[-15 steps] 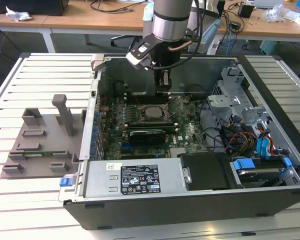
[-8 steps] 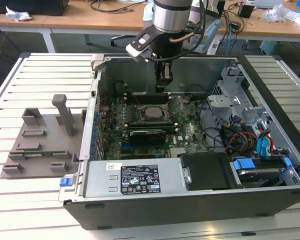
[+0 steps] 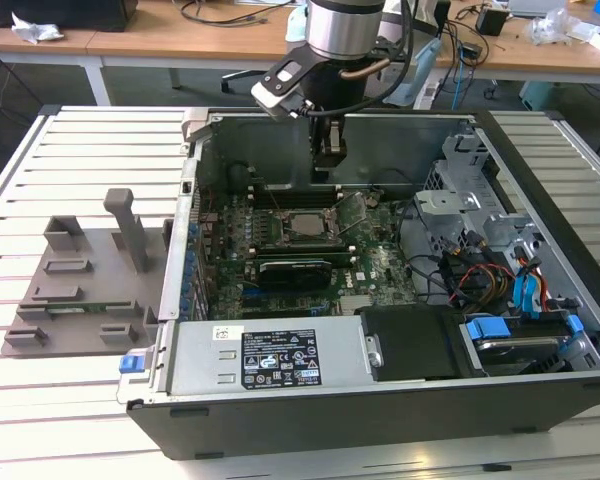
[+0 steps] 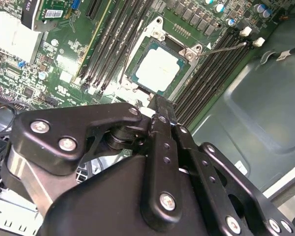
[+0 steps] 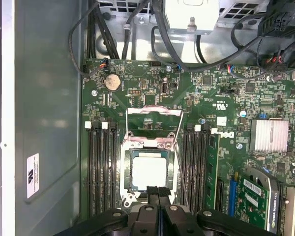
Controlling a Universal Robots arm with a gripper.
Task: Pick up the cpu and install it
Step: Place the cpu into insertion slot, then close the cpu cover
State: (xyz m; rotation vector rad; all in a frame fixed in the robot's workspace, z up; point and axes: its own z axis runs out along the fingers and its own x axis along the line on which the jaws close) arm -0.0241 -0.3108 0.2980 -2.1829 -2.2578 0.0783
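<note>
The cpu is a silver-topped square lying flat in the motherboard socket inside the open computer case. Both wrist views show the cpu seated in the socket, its metal retention frame swung up and open. My gripper hangs above the motherboard, a little behind the socket in the exterior view. The black fingers are pressed together with nothing between them, and the gripper hovers well above the cpu's level, not touching it.
A grey plastic holder tray with upright posts lies on the slatted table at the exterior view's left. Memory slots flank the socket. Cables and drive bays crowd the case's right side, and the power supply fills its near edge.
</note>
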